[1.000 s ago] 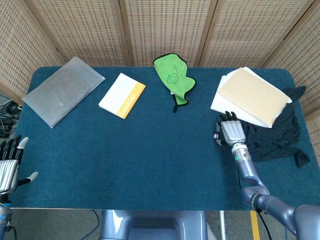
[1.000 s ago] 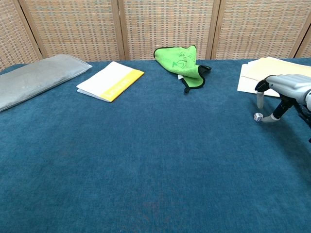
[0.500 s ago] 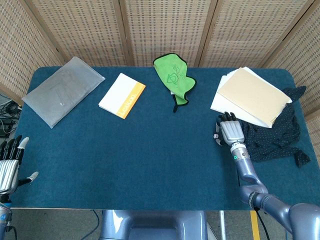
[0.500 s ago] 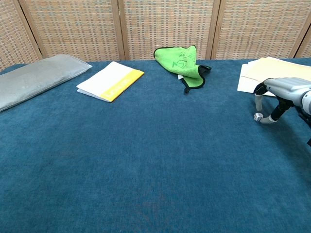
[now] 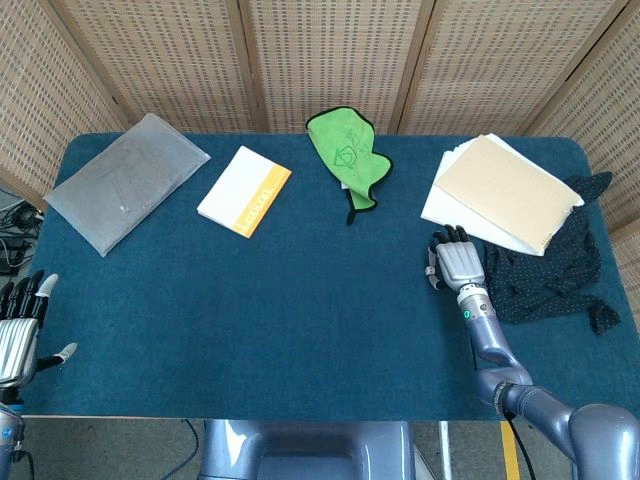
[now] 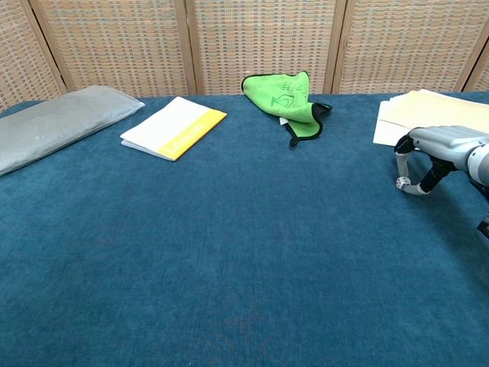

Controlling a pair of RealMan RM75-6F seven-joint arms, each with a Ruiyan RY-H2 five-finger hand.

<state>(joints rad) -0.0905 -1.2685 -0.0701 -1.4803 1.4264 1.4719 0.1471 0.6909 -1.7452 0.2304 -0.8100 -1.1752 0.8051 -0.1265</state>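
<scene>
Pinching the small die point(image 6: 401, 182) loosely, your right hand point(image 6: 437, 150) holds it on the surface point(image 6: 229, 252) beside the paper stack point(image 6: 412, 111); squeeze unevenly and it could squirt away.

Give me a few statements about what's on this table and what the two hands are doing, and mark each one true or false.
1. The right hand has its fingertips at a small white die on the blue table. True.
2. The green cloth lies on top of the booklet. False: they lie apart, the cloth to the right of the booklet.
3. The left hand holds the grey pouch. False: it is at the table's near left edge, fingers apart, holding nothing.
4. A dark dotted cloth lies beside the paper stack. True.
5. The die rests on the paper stack. False: it is on the table, in front of the stack.
</scene>
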